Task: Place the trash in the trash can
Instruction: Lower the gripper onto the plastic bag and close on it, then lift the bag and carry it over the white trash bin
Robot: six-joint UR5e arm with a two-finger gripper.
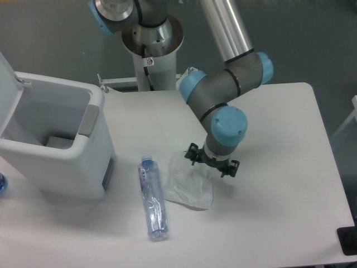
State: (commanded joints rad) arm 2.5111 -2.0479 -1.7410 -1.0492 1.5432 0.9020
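Lying nearest the lower edge of the frame, a slim clear plastic bottle (152, 198) rests on its side on the white table (279, 223), its blue cap pointing toward the top of the picture and its blue label wrapped around the upper half. Just to the right of it, apart from it by a narrow strip of table, a translucent white plastic bag (187, 186) sits crumpled and flat near the centre of the frame. The gripper (212, 161) hangs directly over the upper right part of this bag, hiding that corner; its dark fingers (192, 153) point downward and stand spread to either side, with nothing between them, though whether they touch the bag cannot be told from this angle. Above the gripper the arm's grey wrist with light blue joint caps (226, 125) bends up and back, and a long silver tube rises out through the top of the frame. To the left of the bottle, at the left side of the picture, stands the trash can (67, 156), a large boxy white bin with rounded edges, a grey panel on its right rim and a grey interior; its white lid (6, 84) is tipped up at the far left edge, so the mouth is open. Farthest back, at the upper centre, the arm's round base (152, 42) stands on a white pedestal behind the table.
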